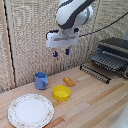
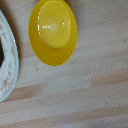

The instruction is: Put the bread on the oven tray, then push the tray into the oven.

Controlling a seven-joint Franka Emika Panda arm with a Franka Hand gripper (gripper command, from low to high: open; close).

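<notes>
While the clamp (image 1: 61, 52) hangs high in the upper middle of the exterior view, I note its blue-tipped fingers spread apart and holding nothing, well above the table (image 1: 90, 100). Bread (image 1: 69, 81) lies on the wood near frame centre, just up and right of the yellow bowl (image 1: 61, 92), apart from it, long axis running diagonally. Blue mug (image 1: 41, 80) sits left of centre; patterned plate (image 1: 30, 110) at lower left. Oven (image 1: 114, 56) stands at the right edge, with the oven pan (image 1: 109, 60) already resting in its mouth, ribbed surface exposed. Wrist view shows only the bowl (image 2: 52, 31) and a plate rim (image 2: 10, 65); bread is not in it, so I judge the camera is not yet over the target. Handling estimate: roll looks light, soft and crushable, crust probably not slippery. I would grip across the short width at mid-length, fingers square to the long axis, closing gently. Risk: nudging the bowl on descent, or denting the roll.
</notes>
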